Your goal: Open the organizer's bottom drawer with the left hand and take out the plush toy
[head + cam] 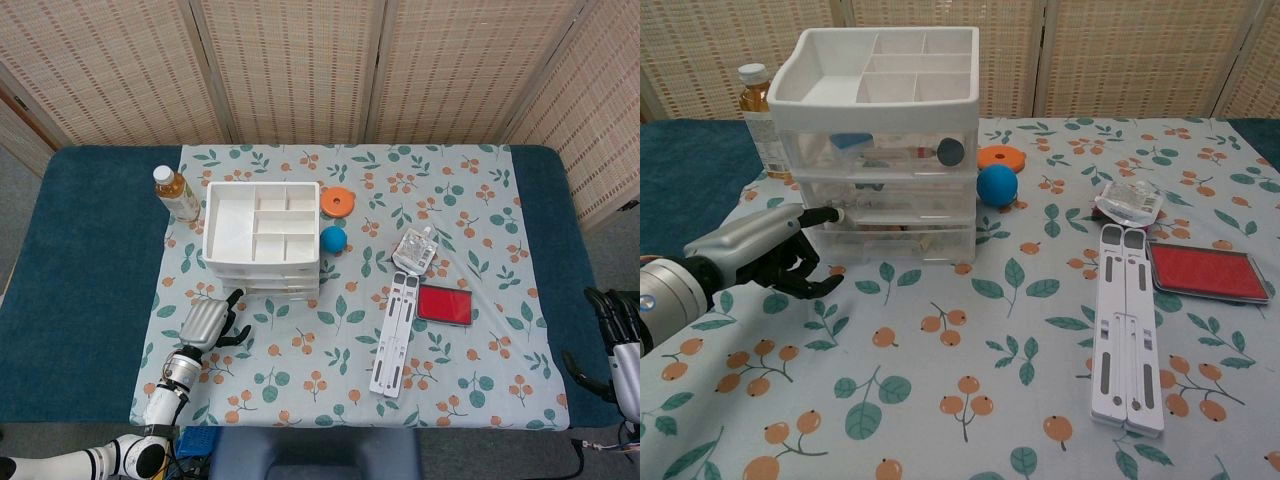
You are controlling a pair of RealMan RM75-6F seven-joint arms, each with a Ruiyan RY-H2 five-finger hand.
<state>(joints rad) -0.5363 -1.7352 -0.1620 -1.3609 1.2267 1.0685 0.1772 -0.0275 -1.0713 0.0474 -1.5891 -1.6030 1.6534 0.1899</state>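
- Woven screens stand behind the worktop (60, 250), which has a blue top and a cloth with leaves and berries on it.
- The white organizer (878, 150) sits on the far left part of the cloth. It has an open tray on top and see-through drawers below.
- The bottom drawer (895, 241) looks closed. It runs left to right along the near face of the organizer.
- The plush toy should be inside that drawer. Some small things show through the front, but I cannot tell which one is the toy.
- The left robot hand (770, 258) is just left of the drawer front and a little nearer to us. One finger points out toward the left end of the drawers, and the other fingers are curled in. It holds nothing.
- The right robot hand (618, 345) is far off at the right edge of the worktop. It holds nothing, and its fingers look loosely apart.
- The left robot hand is much closer, so I think it only needs to hook the drawer front and pull toward the near side.
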